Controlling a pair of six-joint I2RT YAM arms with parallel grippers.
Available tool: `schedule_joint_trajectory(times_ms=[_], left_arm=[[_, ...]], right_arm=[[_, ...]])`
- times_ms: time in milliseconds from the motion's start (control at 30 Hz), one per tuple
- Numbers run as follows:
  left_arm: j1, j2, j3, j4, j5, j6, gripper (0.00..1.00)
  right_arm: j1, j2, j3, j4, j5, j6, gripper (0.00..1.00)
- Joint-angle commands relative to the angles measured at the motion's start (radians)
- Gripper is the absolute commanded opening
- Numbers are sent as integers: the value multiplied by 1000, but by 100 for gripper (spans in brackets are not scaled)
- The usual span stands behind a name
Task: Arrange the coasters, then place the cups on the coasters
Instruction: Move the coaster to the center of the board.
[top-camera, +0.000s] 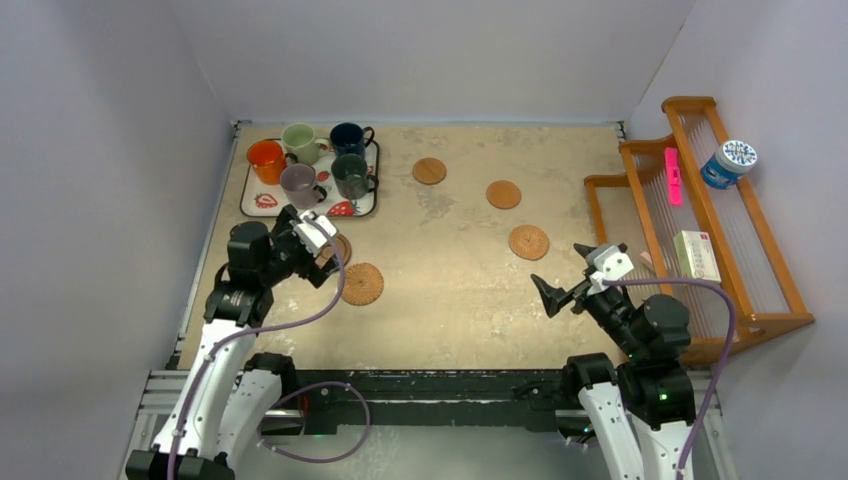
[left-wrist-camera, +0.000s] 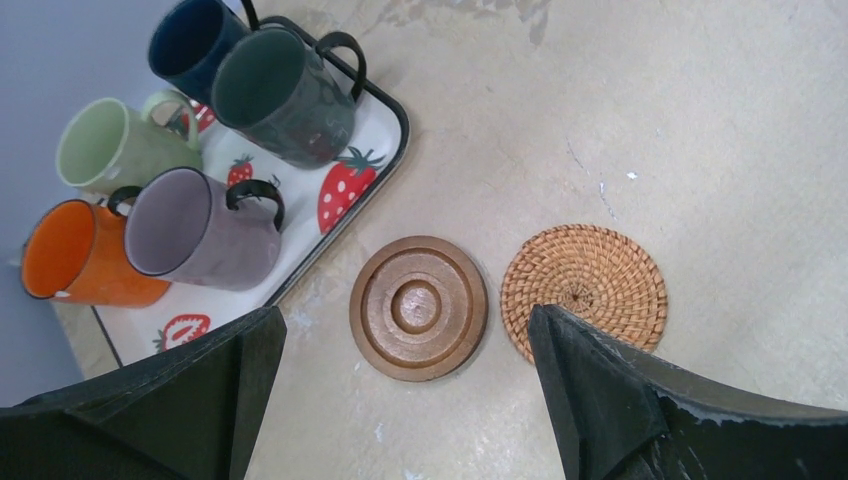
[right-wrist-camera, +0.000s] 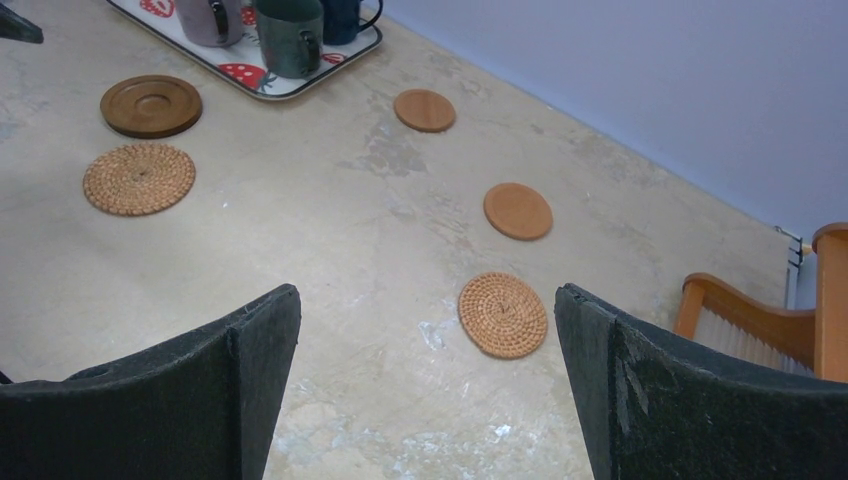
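The dark ringed coaster (left-wrist-camera: 419, 307) and a woven coaster (left-wrist-camera: 583, 290) lie nearly touching on the worktop (top-camera: 450, 290) just off the tray (left-wrist-camera: 340, 195), which holds all five cups (top-camera: 299, 184); two tan coasters (top-camera: 429, 171) and a second woven coaster (top-camera: 528, 242) spread rightward. The left gripper (left-wrist-camera: 405, 318) hangs above the ringed coaster, the right gripper (right-wrist-camera: 427, 295) well apart, both with fingers wide, empty.

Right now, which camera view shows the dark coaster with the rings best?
The left wrist view: the dark ringed coaster lies whole under the open left gripper, from above, its rings clear. The right wrist view shows the coaster whole but small and slanted. In the top external view the left gripper covers most of it.
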Motion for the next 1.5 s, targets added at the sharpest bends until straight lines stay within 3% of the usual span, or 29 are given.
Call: schedule_joint_trajectory(times_ms=[0, 700, 1467], left_arm=[[-14, 53, -40, 110, 28, 55, 100], [-82, 216, -163, 313, -32, 165, 100], [-251, 345, -220, 320, -139, 346, 100]], right_arm=[[6, -12, -9, 12, 23, 1, 99], [6, -23, -41, 44, 56, 20, 99], [6, -42, -54, 50, 39, 6, 99]])
